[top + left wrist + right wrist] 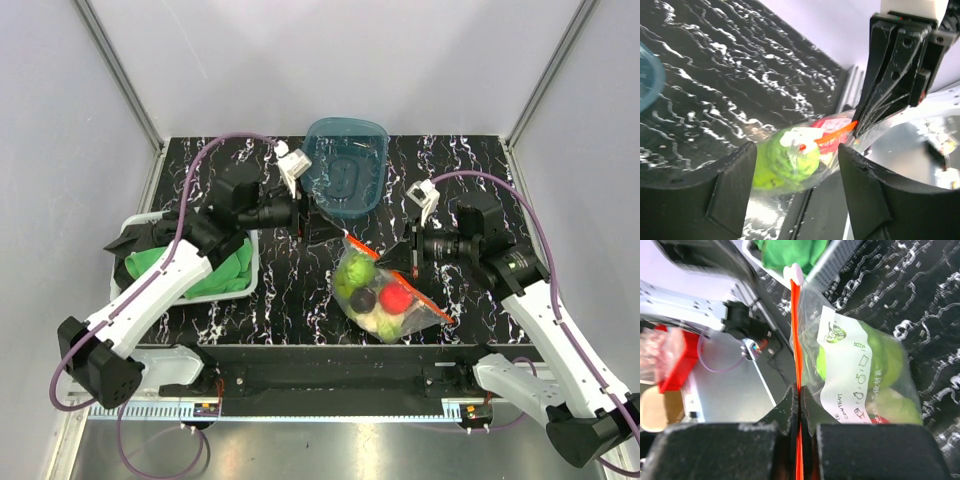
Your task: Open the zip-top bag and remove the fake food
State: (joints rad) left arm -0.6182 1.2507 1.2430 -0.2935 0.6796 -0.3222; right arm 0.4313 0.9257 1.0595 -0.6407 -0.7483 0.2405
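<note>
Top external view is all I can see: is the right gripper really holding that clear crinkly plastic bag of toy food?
Observer: Yes; the right wrist view shows the right gripper shut on the orange-red zip strip of the clear crinkly zip-top bag.
Operator: And the left gripper?
Observer: The left wrist view shows the left gripper wide open, not closed on the bag.
Operator: Any writing on the bag?
Observer: A white label reading CONTENT.

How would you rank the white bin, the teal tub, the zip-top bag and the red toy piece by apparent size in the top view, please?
1. white bin, though an arm hides part.
2. teal tub and zip-top bag, too alike to separate.
3. red toy piece, clearly smallest.
</note>
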